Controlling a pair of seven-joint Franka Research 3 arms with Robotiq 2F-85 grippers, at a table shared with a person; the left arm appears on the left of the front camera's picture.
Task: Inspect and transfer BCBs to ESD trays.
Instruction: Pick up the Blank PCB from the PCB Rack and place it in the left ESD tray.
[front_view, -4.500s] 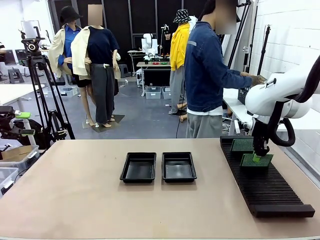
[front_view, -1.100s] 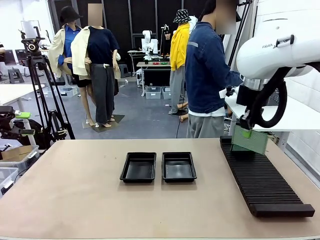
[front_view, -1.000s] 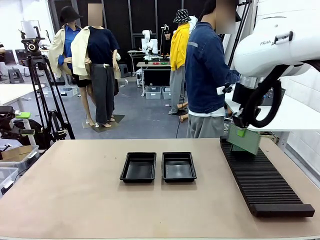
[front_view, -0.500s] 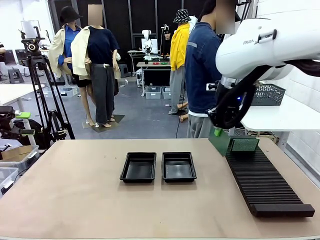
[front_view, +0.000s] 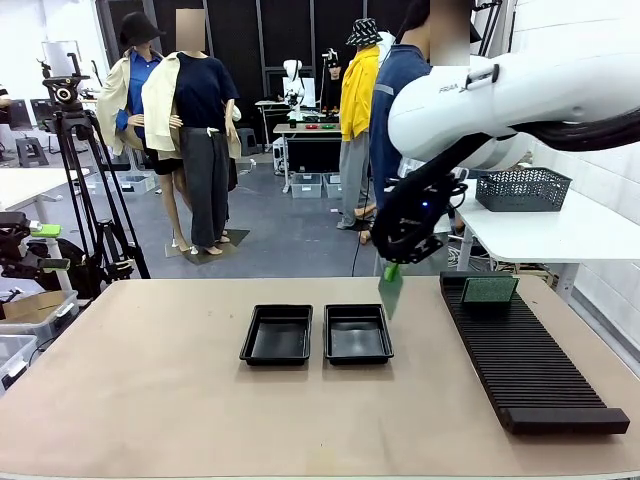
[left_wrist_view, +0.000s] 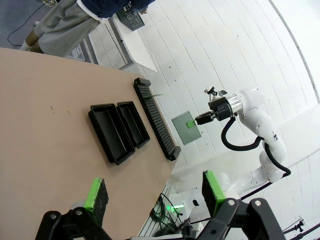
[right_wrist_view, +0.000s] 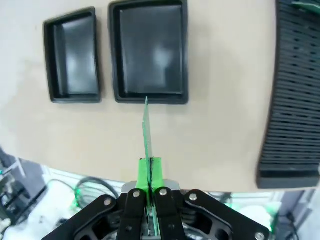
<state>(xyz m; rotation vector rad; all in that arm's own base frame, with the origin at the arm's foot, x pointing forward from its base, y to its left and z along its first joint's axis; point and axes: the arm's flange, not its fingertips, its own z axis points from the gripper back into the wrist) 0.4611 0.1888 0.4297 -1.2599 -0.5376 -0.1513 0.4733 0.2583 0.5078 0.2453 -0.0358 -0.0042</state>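
Right wrist view: the right gripper (right_wrist_view: 149, 172) is clenched on the lower edge of a BCB (right_wrist_view: 145, 125), held on edge at frame centre, over the table (right_wrist_view: 215, 125) just below the ESD trays (right_wrist_view: 112, 55). The board looks thin, light, stiff and probably fragile, so a bare edge seems the safest hold. A second BCB (front_view: 488, 290) stands in the rack (front_view: 530, 360) at right. The left gripper (left_wrist_view: 155, 190) is spread wide and empty.

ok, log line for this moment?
right end effector: shut on BCB, edge-on in air near ESD trays | left end effector: open, empty | trays: both empty | second BCB: standing in slotted rack
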